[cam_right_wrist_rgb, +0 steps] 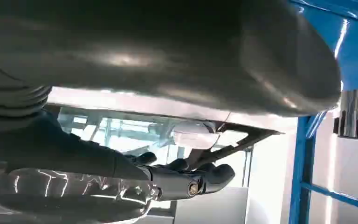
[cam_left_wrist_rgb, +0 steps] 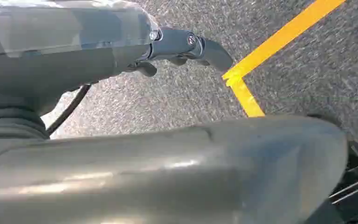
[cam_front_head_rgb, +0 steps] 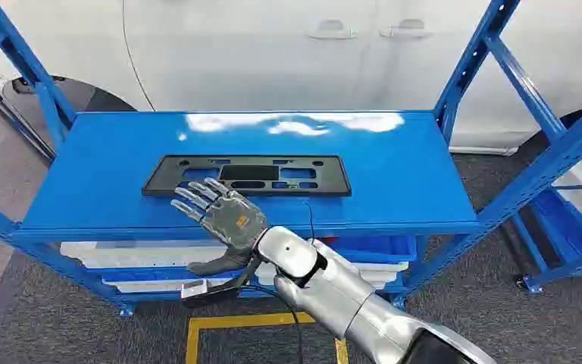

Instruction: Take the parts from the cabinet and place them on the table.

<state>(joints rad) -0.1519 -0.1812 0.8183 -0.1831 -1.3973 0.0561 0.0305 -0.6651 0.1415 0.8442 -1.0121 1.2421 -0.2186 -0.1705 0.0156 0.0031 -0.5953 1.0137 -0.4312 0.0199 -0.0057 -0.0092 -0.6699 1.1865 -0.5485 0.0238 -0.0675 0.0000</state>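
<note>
Your right hand (cam_front_head_rgb: 223,214) is hovering spread and empty at the near edge of the black part (cam_front_head_rgb: 247,175); its fingertips are possibly touching it, risking pushing the flat part away across the blue shelf (cam_front_head_rgb: 394,174).

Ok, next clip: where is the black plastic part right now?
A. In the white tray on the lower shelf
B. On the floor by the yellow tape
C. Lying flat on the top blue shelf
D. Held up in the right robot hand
C: the black plastic part lies flat on the top blue shelf, with the right robot hand open at its near edge, holding nothing.
</note>
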